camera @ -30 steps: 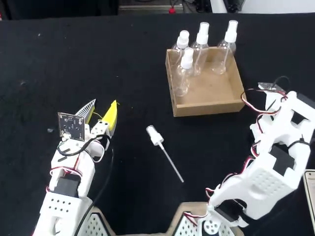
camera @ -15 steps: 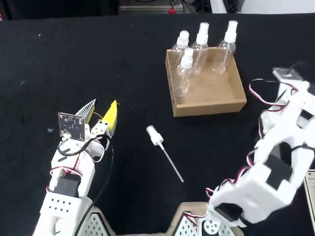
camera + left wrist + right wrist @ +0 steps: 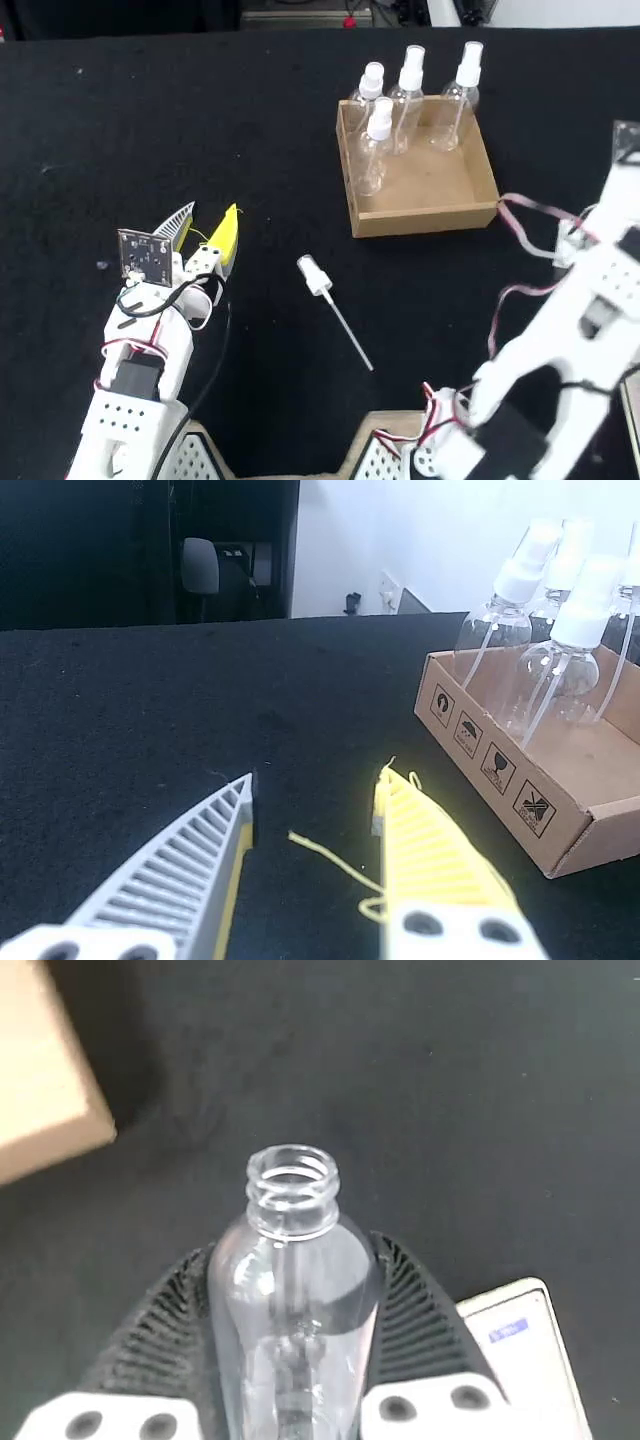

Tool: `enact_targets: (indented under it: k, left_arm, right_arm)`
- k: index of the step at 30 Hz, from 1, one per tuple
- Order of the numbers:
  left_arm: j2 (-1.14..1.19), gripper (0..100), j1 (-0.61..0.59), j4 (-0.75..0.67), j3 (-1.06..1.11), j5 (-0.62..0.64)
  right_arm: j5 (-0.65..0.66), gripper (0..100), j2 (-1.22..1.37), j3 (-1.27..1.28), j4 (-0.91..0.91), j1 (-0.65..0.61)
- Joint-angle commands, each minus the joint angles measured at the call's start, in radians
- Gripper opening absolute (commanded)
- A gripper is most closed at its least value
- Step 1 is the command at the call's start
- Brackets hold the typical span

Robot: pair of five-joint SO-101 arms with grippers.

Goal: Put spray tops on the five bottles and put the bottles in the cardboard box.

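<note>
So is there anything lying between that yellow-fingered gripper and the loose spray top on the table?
Nothing visible. Bare table is all that lies between the left gripper and the spray top. The box stands farther back, off that line.

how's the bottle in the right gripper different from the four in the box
The held bottle has a bare threaded neck; the four boxed bottles wear white spray tops. It sits in the right gripper; they stand in the cardboard box. All are clear.

Even, bright light — soft shadows, faint glare on the bottle [image 3: 290,1280].
</note>
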Motion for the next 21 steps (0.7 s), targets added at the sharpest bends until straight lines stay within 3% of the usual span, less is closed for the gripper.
enact_targets:
  k: [1, 5, 13, 21]
  left_arm:
    - [-0.015, 19, -0.004, -0.023, 0.019, 0.003]
    - [-0.014, 19, -0.004, -0.023, 0.019, 0.003]
    - [-0.014, 19, -0.004, -0.023, 0.019, 0.003]
    - [-0.014, 19, -0.004, -0.023, 0.019, 0.002]
  right_arm:
    - [-0.115, 1.5, -0.11, 0.148, -0.265, -0.018]
    - [-0.218, 1.6, -0.124, 0.266, -0.5, -0.018]
    - [-0.227, 1.8, -0.079, 0.579, -1.074, -0.014]
    - [-0.235, 1.9, -0.079, 0.756, -1.243, -0.012]
